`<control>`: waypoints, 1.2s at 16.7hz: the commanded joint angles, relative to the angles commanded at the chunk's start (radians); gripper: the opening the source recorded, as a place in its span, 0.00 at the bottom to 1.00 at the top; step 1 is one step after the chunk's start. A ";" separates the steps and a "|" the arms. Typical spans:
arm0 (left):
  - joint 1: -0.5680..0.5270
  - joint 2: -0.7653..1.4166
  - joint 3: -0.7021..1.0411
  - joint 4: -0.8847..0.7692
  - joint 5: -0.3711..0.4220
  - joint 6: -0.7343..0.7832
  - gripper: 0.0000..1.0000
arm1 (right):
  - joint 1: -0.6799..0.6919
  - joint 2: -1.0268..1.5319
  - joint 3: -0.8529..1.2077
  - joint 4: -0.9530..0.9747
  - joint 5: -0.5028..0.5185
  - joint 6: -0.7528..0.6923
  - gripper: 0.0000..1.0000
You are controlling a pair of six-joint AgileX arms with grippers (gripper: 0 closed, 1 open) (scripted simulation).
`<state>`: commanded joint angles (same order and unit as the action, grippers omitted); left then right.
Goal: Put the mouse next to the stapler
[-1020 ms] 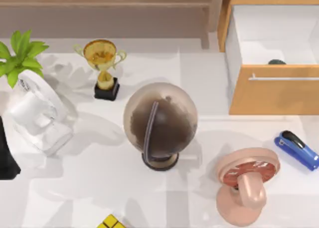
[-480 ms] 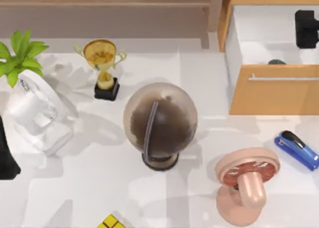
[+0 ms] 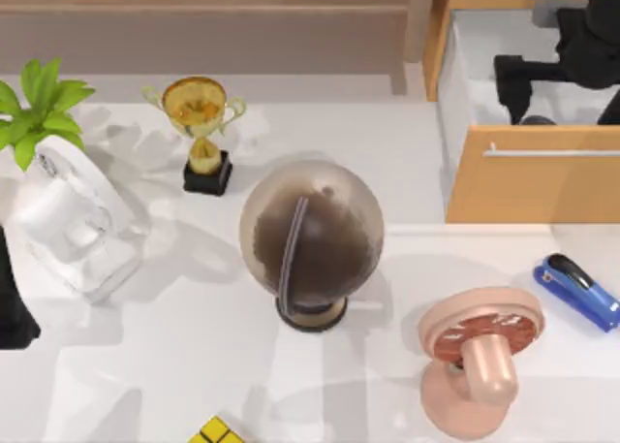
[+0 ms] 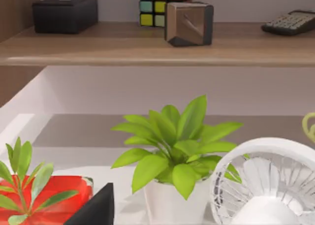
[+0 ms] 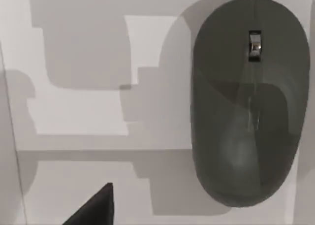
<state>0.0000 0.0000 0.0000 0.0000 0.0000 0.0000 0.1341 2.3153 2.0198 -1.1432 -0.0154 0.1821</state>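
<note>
Top view: the right tool [image 3: 513, 84] is seen over the open drawer [image 3: 533, 172] at the table's far right, above the mouse [image 3: 539, 120]; whether its fingers are apart cannot be told. The mouse lies on the drawer floor just behind the wooden drawer front, and in the right wrist view its grey body [image 5: 248, 102] is seen untouched. The stapler [image 3: 577, 290] rests on the table [image 3: 174, 346] near the right edge, beside the pink fan [image 3: 477, 358] and well apart from the drawer. The left arm [image 3: 12, 298] is parked at the left edge.
</note>
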 joint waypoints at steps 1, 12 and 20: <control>0.000 0.000 0.000 0.000 0.000 0.000 1.00 | 0.001 0.039 0.042 -0.021 0.007 0.002 1.00; 0.000 0.000 0.000 0.000 0.000 0.000 1.00 | -0.003 0.106 0.119 -0.043 0.035 0.004 1.00; 0.000 0.000 0.000 0.000 0.000 0.000 1.00 | 0.000 0.101 0.082 -0.011 0.036 0.003 1.00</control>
<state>0.0000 0.0000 0.0000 0.0000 0.0000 0.0000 0.1343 2.4163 2.1017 -1.1537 0.0205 0.1854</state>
